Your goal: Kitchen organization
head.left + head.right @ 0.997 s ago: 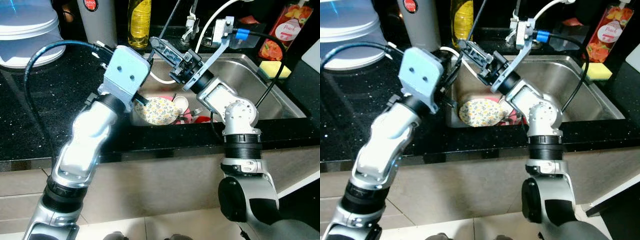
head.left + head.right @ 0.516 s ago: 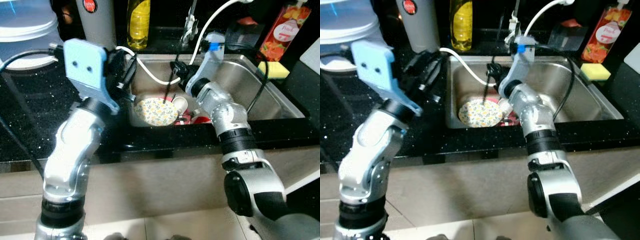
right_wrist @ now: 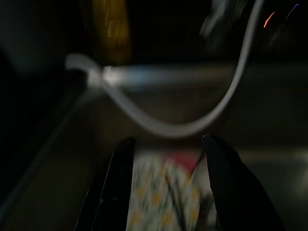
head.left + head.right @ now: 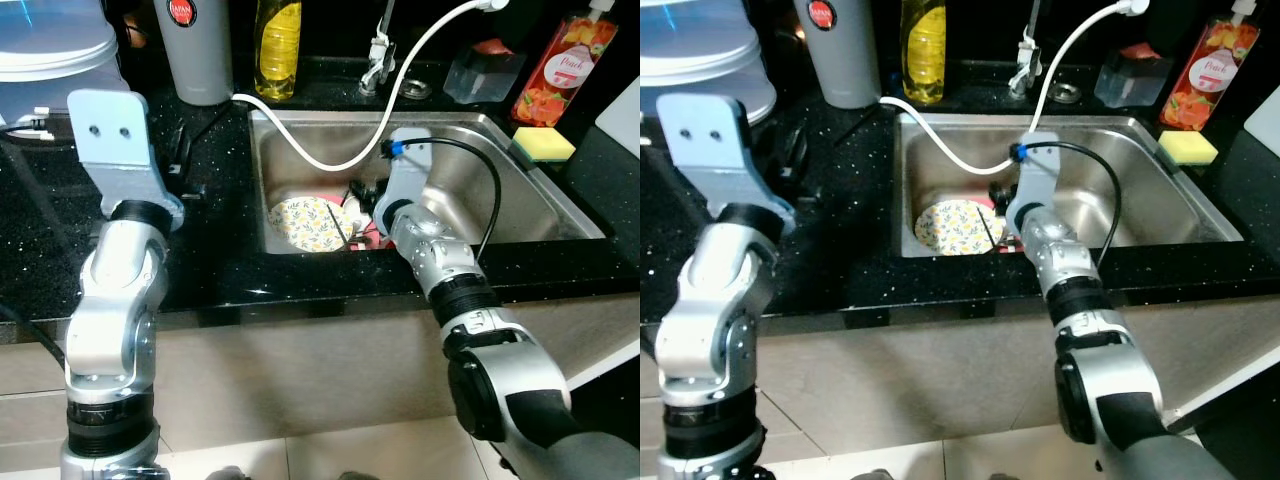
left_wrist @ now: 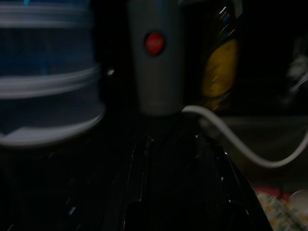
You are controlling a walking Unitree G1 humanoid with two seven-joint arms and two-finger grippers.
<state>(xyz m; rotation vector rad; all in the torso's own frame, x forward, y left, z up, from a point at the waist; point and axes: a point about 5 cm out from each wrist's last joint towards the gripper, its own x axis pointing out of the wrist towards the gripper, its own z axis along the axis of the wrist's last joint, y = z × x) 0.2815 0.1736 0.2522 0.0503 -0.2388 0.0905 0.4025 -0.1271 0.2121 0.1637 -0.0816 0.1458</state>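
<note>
**Right claw over the sink dishes**

On the black table [image 4: 60, 230], the steel sink [image 4: 530, 190] holds a floral plate [image 4: 310, 222]. Right claw [image 3: 166, 185], fingers apart, hovers above it; a glancing grip could slide it. Left claw [image 5: 171, 192] looks apart over the table.

Yellow sponge [image 4: 545, 144] on counter, right of frame. Red pump bottle [image 4: 557, 72] upper right. White hose [image 4: 340, 160] arcs across top centre.

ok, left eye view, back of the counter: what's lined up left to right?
Clear lidded plastic container → tall grey flask with a red cap badge → yellow oil bottle → chrome faucet → small clear plastic box → red peach-label pump bottle → yellow sponge.
</note>
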